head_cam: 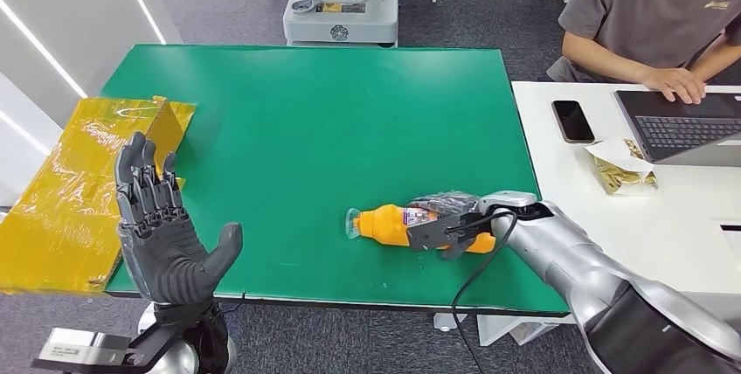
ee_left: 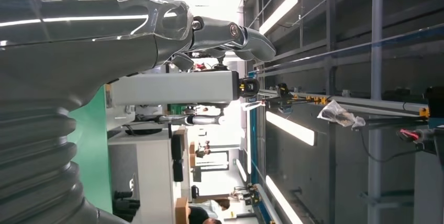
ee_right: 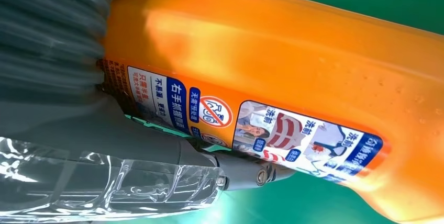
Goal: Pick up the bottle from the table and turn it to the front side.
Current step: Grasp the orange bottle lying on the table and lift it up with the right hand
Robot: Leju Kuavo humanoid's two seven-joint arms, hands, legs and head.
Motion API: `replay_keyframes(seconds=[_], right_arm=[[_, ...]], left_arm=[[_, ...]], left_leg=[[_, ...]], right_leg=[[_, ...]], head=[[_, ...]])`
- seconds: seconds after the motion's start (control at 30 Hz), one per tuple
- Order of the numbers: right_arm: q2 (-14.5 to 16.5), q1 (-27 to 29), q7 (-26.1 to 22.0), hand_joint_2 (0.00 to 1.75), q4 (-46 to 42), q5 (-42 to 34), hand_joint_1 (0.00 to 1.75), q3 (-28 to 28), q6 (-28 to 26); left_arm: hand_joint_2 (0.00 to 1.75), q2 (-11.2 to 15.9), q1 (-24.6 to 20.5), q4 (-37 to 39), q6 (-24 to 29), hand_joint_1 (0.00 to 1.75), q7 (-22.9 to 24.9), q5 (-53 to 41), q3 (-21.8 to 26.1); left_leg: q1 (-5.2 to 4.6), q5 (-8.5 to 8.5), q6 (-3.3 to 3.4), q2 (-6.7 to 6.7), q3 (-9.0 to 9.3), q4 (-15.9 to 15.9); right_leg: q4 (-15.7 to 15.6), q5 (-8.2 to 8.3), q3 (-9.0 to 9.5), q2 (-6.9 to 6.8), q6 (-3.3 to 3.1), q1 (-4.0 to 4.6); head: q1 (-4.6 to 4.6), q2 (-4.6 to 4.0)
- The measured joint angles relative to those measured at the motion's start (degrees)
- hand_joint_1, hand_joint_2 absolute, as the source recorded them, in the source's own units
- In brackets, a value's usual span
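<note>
An orange bottle [head_cam: 384, 224] with a clear cap lies on its side on the green table [head_cam: 332, 121], near the front right, cap pointing left. My right hand [head_cam: 450, 221] is wrapped around its rear half and grips it. In the right wrist view the bottle [ee_right: 272, 62] sits tight against the palm, its printed label facing the camera and the plastic-covered thumb [ee_right: 157, 177] alongside it. My left hand [head_cam: 166, 234] is raised off the table's front left corner, palm forward, fingers spread and holding nothing; the left wrist view shows its grey cover [ee_left: 78, 77].
A yellow wrapped box [head_cam: 79, 182] lies on the table's left edge. A white table [head_cam: 612, 234] adjoins on the right with a phone [head_cam: 573, 121], a snack packet [head_cam: 622, 166] and a laptop [head_cam: 682, 125] used by a seated person [head_cam: 647, 16]. A machine base [head_cam: 341, 7] stands beyond.
</note>
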Motion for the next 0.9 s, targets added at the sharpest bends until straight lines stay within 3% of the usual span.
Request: replay_keyframes(seconds=[0.07, 0.1, 0.2, 0.23, 0.9], right_arm=[[-0.06, -0.1, 0.79, 1.75, 0.02, 0.31, 0.0, 0.02, -0.4], [-0.06, -0.15, 1.1, 1.75, 0.02, 0.43, 0.1, 0.03, -0.56], [-0.06, -0.31, 1.43, 1.75, 0.03, 0.49, 1.4, 0.09, -0.73], [-0.05, -0.4, 1.44, 1.75, 0.03, 0.52, 1.75, 0.13, -0.76], [2.16, -0.98, 2.37, 1.75, 0.94, 0.48, 1.75, 0.29, -5.05]], left_arm=[[1.75, -0.18, 0.02, 0.02, -0.02, 0.0, 0.0, -0.2, 0.11], [1.75, -0.3, 0.03, 0.03, -0.02, 0.0, 0.0, -0.28, 0.21], [1.75, -0.6, 0.04, 0.04, -0.07, 0.0, 0.0, -0.33, 0.75], [1.75, -0.71, 0.04, 0.04, -0.09, 0.0, 0.0, -0.33, 0.94], [1.75, -1.85, -0.01, 0.06, -0.48, 0.0, 0.0, -0.32, 3.05]], left_leg=[[0.0, 0.0, 0.0, 0.0, 0.01, 0.0], [0.0, 0.0, 0.0, 0.0, 0.01, 0.0], [0.0, 0.0, 0.0, 0.0, 0.0, 0.0], [0.0, 0.0, 0.0, 0.0, 0.0, 0.0], [0.0, 0.0, 0.0, -0.02, -0.05, -0.02]], right_leg=[[0.0, 0.0, 0.01, 0.0, 0.0, 0.0], [0.0, 0.0, 0.01, 0.0, 0.0, 0.0], [0.01, 0.0, 0.01, 0.0, 0.0, 0.0], [0.02, 0.0, 0.01, 0.0, 0.0, 0.0], [0.03, -0.01, -0.05, -0.01, 0.0, 0.0]], head=[[-0.01, 0.0], [-0.01, 0.0], [-0.01, 0.0], [-0.01, 0.0], [0.0, 0.0]])
